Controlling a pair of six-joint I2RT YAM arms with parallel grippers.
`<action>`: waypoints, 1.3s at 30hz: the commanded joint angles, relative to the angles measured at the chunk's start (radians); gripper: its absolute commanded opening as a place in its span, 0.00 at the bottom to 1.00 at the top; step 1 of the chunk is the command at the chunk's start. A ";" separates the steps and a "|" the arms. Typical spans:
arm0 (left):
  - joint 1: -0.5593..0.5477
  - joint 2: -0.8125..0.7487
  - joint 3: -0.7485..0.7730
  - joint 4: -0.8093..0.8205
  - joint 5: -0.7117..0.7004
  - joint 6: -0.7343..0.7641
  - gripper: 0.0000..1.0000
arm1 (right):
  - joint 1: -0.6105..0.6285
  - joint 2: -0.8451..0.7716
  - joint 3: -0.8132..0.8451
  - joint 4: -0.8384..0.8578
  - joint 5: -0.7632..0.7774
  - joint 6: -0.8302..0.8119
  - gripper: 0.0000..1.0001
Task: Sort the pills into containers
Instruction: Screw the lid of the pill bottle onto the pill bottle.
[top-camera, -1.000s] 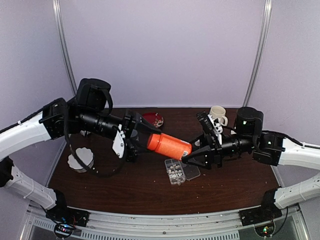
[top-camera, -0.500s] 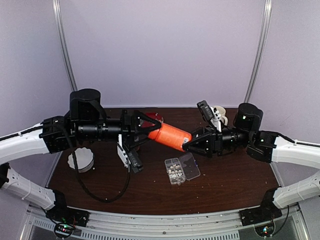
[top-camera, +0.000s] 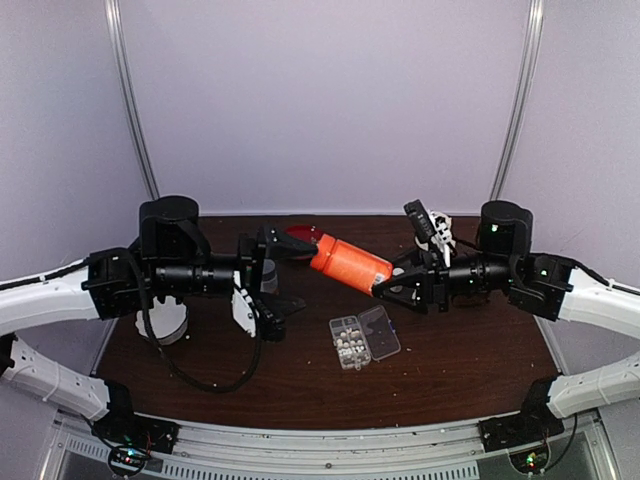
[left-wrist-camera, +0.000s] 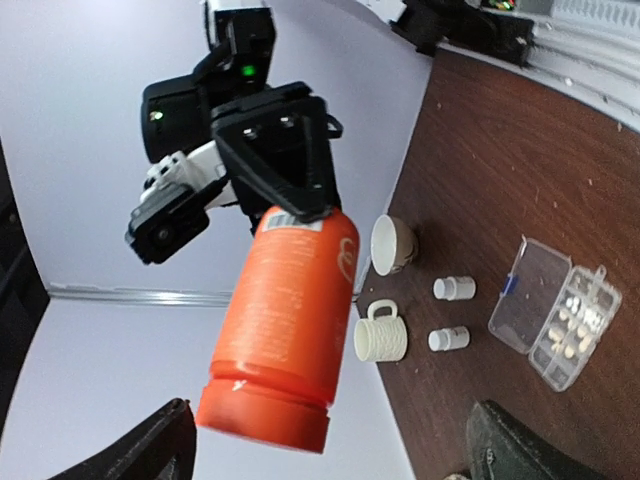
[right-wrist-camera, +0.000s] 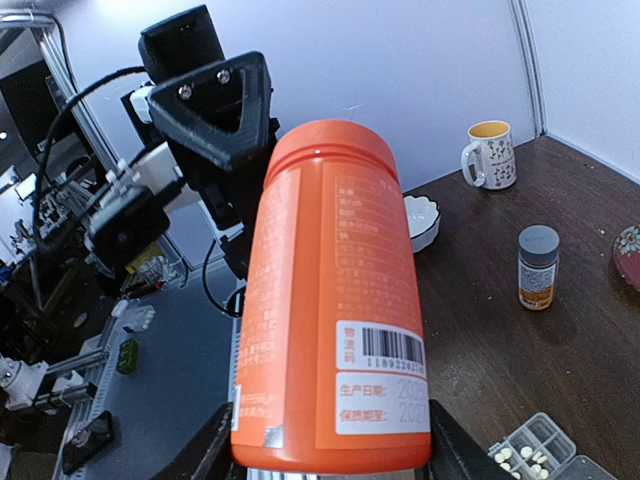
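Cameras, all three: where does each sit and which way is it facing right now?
Top external: above and behind the bases, looking down on the table; both arms show.
Left wrist: on the left gripper, facing the orange bottle and right gripper; own open fingertips at the bottom.
Right wrist: behind the right gripper, looking along the gripped bottle at the left arm; own fingers flank it.
Shared: both wrist views show the bottle and the organizer box.

This is a robotics lab test cell. A left arm (top-camera: 50, 295) and a right arm (top-camera: 600, 300) are bolted to a metal rail (top-camera: 330, 440) at the edge of a dark wooden table (top-camera: 300, 385), which is enclosed by plain pale panels (top-camera: 330, 100). Racks of equipment and cables (right-wrist-camera: 60, 330) stand beyond the cell.
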 joint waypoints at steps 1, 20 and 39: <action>0.008 -0.054 -0.016 0.170 0.097 -0.425 0.98 | -0.006 -0.052 0.033 -0.125 0.091 -0.218 0.00; 0.036 0.012 0.284 -0.170 0.002 -1.973 0.98 | 0.133 -0.147 -0.079 0.078 0.406 -0.780 0.00; 0.046 0.136 0.379 -0.288 0.147 -2.148 0.92 | 0.232 -0.091 -0.014 0.090 0.522 -0.864 0.00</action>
